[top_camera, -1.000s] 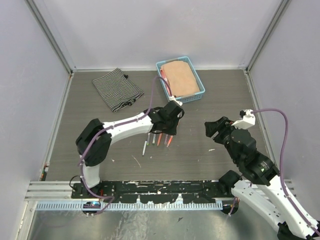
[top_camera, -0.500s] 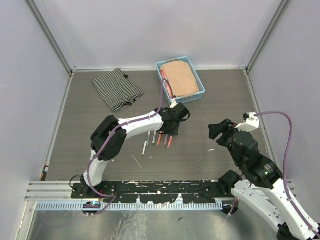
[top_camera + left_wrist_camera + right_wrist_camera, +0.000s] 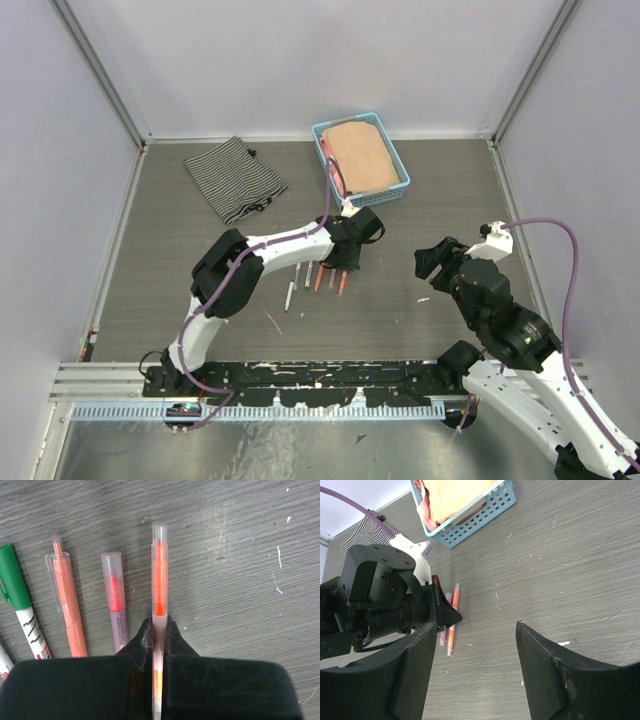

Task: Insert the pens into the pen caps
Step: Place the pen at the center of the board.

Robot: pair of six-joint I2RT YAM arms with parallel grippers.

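Note:
My left gripper [image 3: 346,264] is shut on an orange pen [image 3: 159,575] with a clear cap, the rightmost of a row on the table. It is held low; I cannot tell whether it touches the table. Left of it lie a pink pen [image 3: 114,597], a salmon-orange pen [image 3: 68,610] and a white pen with a green cap [image 3: 19,602]. The row shows in the top view [image 3: 318,279]. In the right wrist view the orange pen [image 3: 452,621] lies by the left gripper [image 3: 446,616]. My right gripper [image 3: 432,260] is open and empty, well right of the pens. No loose caps show.
A blue basket [image 3: 396,170] holding a tan cloth stands at the back, behind the left gripper. A striped cloth [image 3: 234,178] lies at the back left. A small white scrap [image 3: 423,299] lies near the right gripper.
My left arm has come down, its gripper at the rightmost pen of the row. The right gripper has shifted only slightly.

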